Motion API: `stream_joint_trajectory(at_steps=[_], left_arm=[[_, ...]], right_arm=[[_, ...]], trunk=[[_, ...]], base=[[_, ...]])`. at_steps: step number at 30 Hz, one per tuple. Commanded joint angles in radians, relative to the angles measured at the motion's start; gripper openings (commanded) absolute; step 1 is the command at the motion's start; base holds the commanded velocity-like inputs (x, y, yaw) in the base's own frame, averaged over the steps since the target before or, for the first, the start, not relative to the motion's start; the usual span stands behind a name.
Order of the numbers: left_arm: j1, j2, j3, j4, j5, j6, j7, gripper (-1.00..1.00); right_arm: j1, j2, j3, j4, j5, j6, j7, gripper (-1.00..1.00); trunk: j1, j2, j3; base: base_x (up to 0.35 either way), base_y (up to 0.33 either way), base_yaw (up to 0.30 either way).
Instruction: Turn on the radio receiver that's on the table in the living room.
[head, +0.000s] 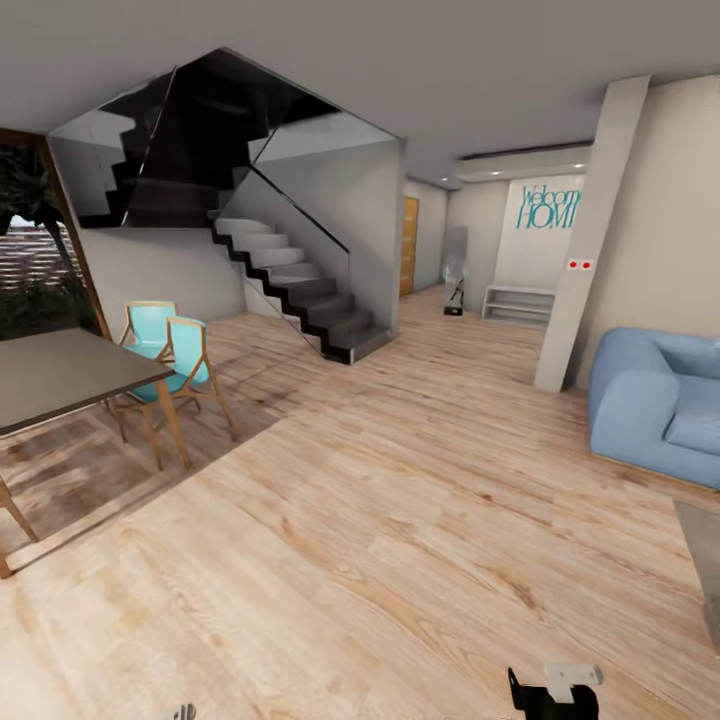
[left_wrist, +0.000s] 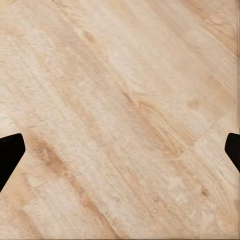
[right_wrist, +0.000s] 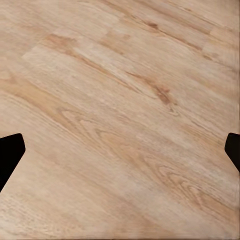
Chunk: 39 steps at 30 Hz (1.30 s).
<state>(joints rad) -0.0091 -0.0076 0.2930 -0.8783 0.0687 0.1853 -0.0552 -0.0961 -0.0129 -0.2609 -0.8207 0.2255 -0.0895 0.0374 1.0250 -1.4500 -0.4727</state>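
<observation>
You're on open plank floor, both grippers spread over bare wood.

Nearest you, the left gripper (left_wrist: 120, 150) and right gripper (right_wrist: 120, 150) hang with fingers wide apart above the wood floor (head: 380, 540). Right of you sits a grey table corner (head: 703, 560), beyond it the blue sofa (head: 660, 400); left, a dark-topped table (head: 60, 375) with turquoise chairs (head: 175, 355); far back, the staircase (head: 290, 280).

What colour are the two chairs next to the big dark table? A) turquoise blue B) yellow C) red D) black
A: in the head view the two chairs beside the dark-topped table have turquoise blue seats and backs set in light wooden frames.
</observation>
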Motion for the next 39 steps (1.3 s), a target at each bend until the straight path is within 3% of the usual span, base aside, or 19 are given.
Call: stream_joint_trajectory(at_steps=[1, 10, 11, 12, 15, 22, 32, 35, 39], left_arm=[[0.0, 0.0, 0.0, 0.002, 0.0, -0.009, 0.0, 1.0], [0.0, 0.0, 0.0, 0.004, -0.001, -0.019, -0.001, 1.0], [0.0, 0.0, 0.0, 0.004, -0.001, -0.02, -0.001, 1.0], [0.0, 0.0, 0.0, 0.005, -0.001, -0.02, -0.001, 1.0], [0.0, 0.0, -0.001, 0.007, -0.001, -0.02, -0.001, 1.0], [0.0, 0.0, -0.029, 0.036, 0.0, -0.022, 0.0, 1.0], [0.0, 0.0, -0.032, 0.039, 0.0, -0.023, 0.0, 1.0], [0.0, 0.0, -0.032, 0.039, 0.0, -0.023, 0.0, 1.0], [0.0, 0.0, -0.032, 0.039, 0.0, -0.023, 0.0, 1.0]], right_arm=[[0.0, 0.0, 0.0, 0.0, 0.001, -0.001, -0.002, 1.0], [0.0, -0.001, -0.017, 0.001, -0.003, 0.0, 0.006, 1.0], [0.0, -0.001, -0.029, 0.001, -0.003, 0.0, 0.005, 1.0], [-0.001, -0.001, -0.064, 0.001, -0.003, 0.0, 0.002, 1.0], [-0.001, -0.001, -0.085, 0.001, -0.004, 0.001, 0.001, 1.0], [0.0, -0.001, -0.091, 0.0, -0.005, 0.001, 0.001, 1.0], [-0.001, -0.001, -0.095, 0.0, -0.005, 0.001, 0.001, 1.0], [-0.001, -0.004, -0.132, -0.01, -0.005, 0.001, 0.001, 1.0], [-0.001, -0.006, -0.227, -0.041, -0.005, 0.001, 0.004, 1.0]], trunk=[[0.0, 0.0, -0.001], [0.0, 0.0, -0.005], [0.0, 0.0, -0.005], [0.0, 0.0, -0.005], [0.0, 0.0, -0.005], [0.0, 0.0, -0.005], [0.0, 0.0, -0.005], [0.0, 0.0, -0.005], [0.0, 0.0, -0.005]], base=[[0.0, 0.0, -0.194], [0.0, 0.0, -0.266], [0.0, 0.0, -0.298], [0.0, 0.0, -0.299], [0.0, 0.0, -0.3], [0.0, 0.0, -0.3], [0.0, 0.0, -0.3], [0.0, 0.0, -0.3], [0.0, 0.0, -0.3]])
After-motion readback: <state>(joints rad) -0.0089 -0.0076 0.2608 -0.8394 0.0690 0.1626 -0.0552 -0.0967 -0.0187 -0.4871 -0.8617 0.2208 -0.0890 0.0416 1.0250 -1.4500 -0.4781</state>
